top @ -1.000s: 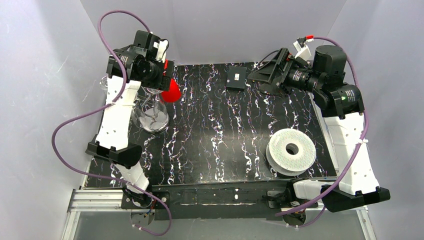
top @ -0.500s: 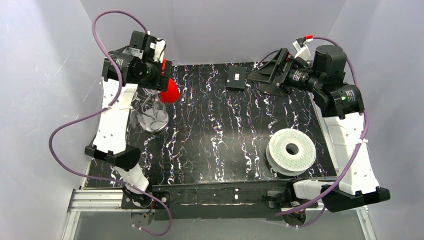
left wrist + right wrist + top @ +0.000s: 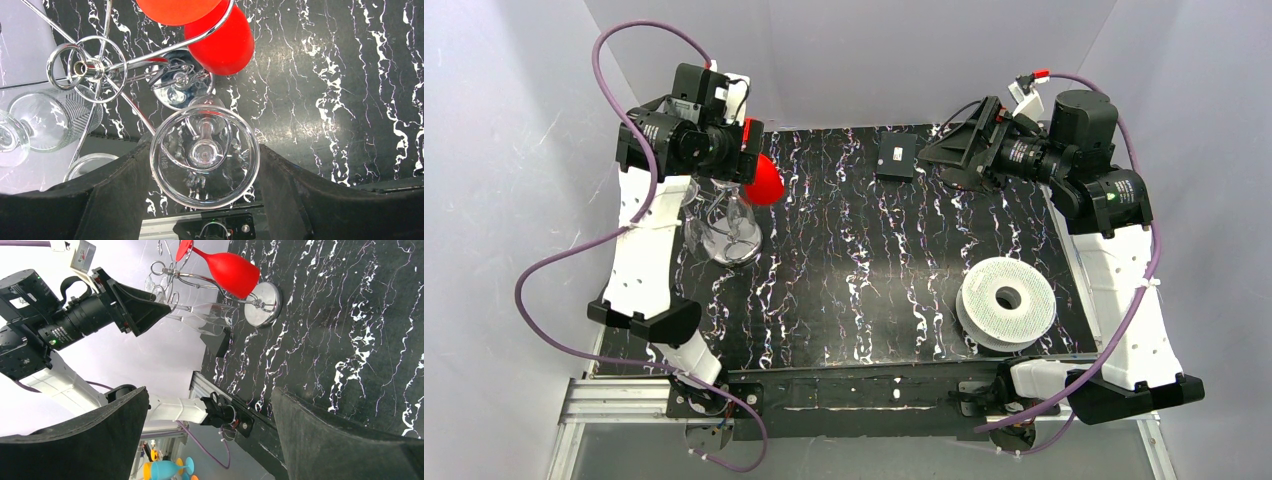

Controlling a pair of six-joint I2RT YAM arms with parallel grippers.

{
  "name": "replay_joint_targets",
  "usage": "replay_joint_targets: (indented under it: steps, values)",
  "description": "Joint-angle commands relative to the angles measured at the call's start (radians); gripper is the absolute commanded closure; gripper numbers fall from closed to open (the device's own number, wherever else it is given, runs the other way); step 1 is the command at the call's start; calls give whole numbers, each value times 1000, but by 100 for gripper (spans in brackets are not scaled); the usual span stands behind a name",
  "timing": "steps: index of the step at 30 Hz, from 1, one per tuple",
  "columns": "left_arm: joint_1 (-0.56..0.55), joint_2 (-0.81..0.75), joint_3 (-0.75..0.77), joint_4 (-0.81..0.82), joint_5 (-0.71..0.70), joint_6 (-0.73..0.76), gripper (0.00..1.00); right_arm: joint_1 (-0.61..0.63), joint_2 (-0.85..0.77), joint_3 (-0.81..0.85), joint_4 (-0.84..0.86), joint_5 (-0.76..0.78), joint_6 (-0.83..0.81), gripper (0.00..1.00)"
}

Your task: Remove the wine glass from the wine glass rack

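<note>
Wine glass rack (image 3: 80,67) at far-left corner of counter, red wine glass (image 3: 220,37) hanging on it. Clear wine glass (image 3: 205,155) beside rack's shiny base, foot facing left wrist camera, curled wire showing through foot. Left gripper (image 3: 162,310): fingers (image 3: 115,200) against foot's rim on both sides, holding it. Right gripper (image 3: 954,150) near far edge: fingers (image 3: 350,440) spread wide, nothing between. White ridged spool (image 3: 1007,300) toward near-right corner.
</note>
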Motion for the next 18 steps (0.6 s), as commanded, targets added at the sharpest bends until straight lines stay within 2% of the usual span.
replay_joint_targets:
  steps: [1, 5, 18]
  values:
    - [0, -50, -11, -126, -51, 9, 49, 4, -22, 35, 31, -26, -11, 0]
    - [6, -44, -4, -130, -89, 17, 49, 4, -29, 24, 31, -29, -9, 0]
    - [53, 2, 54, -123, -72, -5, 49, 4, -26, 25, 34, -31, -6, 0]
